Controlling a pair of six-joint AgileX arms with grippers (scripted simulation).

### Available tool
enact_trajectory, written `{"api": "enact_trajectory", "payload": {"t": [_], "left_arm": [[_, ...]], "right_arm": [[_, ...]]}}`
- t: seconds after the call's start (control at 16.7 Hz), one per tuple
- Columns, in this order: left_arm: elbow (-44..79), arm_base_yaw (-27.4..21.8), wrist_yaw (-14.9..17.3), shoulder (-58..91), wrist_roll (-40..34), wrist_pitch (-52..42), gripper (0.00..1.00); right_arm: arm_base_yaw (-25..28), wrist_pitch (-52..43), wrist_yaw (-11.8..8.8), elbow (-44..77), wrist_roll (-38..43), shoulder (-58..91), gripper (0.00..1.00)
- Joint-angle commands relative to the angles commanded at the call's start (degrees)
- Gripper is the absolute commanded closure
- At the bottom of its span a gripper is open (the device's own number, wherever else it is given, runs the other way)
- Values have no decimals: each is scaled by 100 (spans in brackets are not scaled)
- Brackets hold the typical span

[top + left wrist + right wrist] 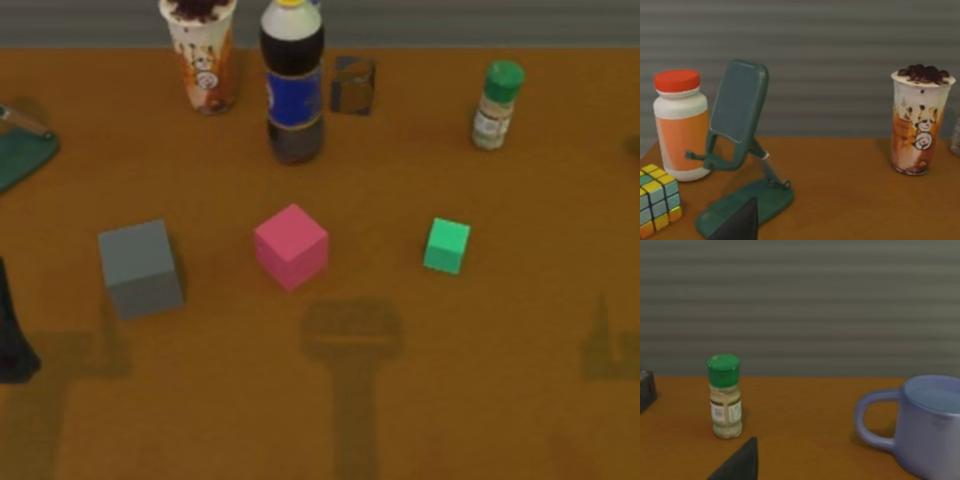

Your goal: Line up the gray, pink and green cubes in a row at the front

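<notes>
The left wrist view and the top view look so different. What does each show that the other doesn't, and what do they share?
Only the left wrist view shows a red-capped white and orange bottle and a colourful puzzle cube.

Only the top view shows the gray cube, pink cube and green cube in a row, plus a cola bottle, a green-capped shaker and a small dark cube.

Both show the iced drink cup, the green phone stand and the brown table.

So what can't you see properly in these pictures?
- Left pincer: only a dark tip shows in the left wrist view, cut by the edge.
- Right pincer: the same in the right wrist view.
- Mug: cut by the right wrist view's edge.
- Puzzle cube: partly cut off.
</notes>
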Motion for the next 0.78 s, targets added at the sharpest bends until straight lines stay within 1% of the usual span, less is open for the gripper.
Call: {"api": "enact_trajectory", "payload": {"t": [0.18,0.36,0.54,0.78], "left_arm": [[0,0,0,0,0,0,0],[0,0,0,0,0,0,0],[0,0,0,0,0,0,0],[0,0,0,0,0,0,0]], "right_arm": [[18,-36,-3,57,-25,56,0],[160,-377,-17,587,-251,587,0],[396,-1021,-18,1644,-667,1659,0],[806,-2246,0,3622,-1434,3868,0]]}}
